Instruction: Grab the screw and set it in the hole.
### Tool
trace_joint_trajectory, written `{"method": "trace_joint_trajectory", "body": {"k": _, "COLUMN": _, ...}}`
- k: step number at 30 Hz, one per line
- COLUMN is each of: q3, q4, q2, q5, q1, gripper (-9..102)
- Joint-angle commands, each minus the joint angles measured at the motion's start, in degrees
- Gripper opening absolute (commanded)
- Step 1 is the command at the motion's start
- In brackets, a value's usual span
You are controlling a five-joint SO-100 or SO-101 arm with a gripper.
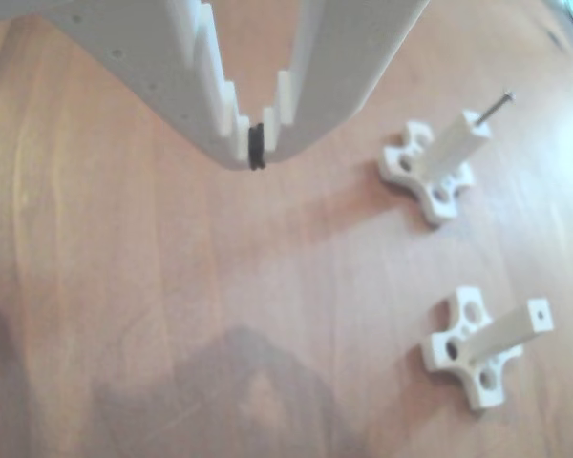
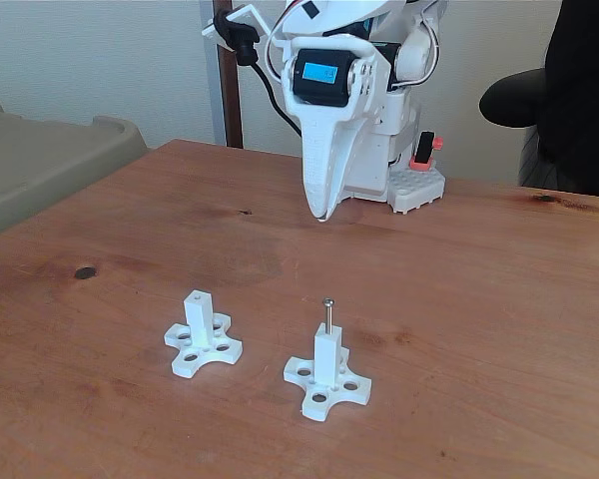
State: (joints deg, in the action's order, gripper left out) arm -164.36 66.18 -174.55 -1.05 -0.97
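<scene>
The thin dark screw point(image 2: 327, 313) stands upright in the top of the right white post point(image 2: 326, 357) in the fixed view; in the other view the screw point(image 1: 497, 105) sticks out of the upper post point(image 1: 456, 145). The second white post point(image 2: 199, 317) is bare, and the tiny hole point(image 1: 538, 309) in its square end face shows. My white gripper point(image 2: 321, 214) hangs above the table behind both posts, well apart from them. The gripper point(image 1: 256, 151) is shut with nothing between its toothed fingers, which meet at a black band.
The arm's base point(image 2: 411, 185) sits at the table's far edge. A beige bin point(image 2: 50, 165) stands off the table at left and a black chair point(image 2: 524, 95) at right. The wooden table point(image 2: 479, 299) has bare room around both posts.
</scene>
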Motion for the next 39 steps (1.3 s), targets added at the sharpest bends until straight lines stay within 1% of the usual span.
{"method": "trace_joint_trajectory", "body": {"k": 1, "q3": -0.70, "q4": 1.32, "q2": -4.48, "q5": 0.88, "q1": 0.09, "gripper": -4}}
{"method": "trace_joint_trajectory", "body": {"k": 10, "q3": -3.69, "q4": 4.31, "q2": -11.60, "q5": 0.88, "q1": -0.97, "gripper": -4}}
{"method": "trace_joint_trajectory", "body": {"k": 18, "q3": -7.56, "q4": 9.32, "q2": -24.17, "q5": 0.09, "q1": -1.41, "gripper": -4}}
{"method": "trace_joint_trajectory", "body": {"k": 39, "q3": -7.47, "q4": 9.49, "q2": -24.17, "q5": -0.09, "q1": -1.41, "gripper": -4}}
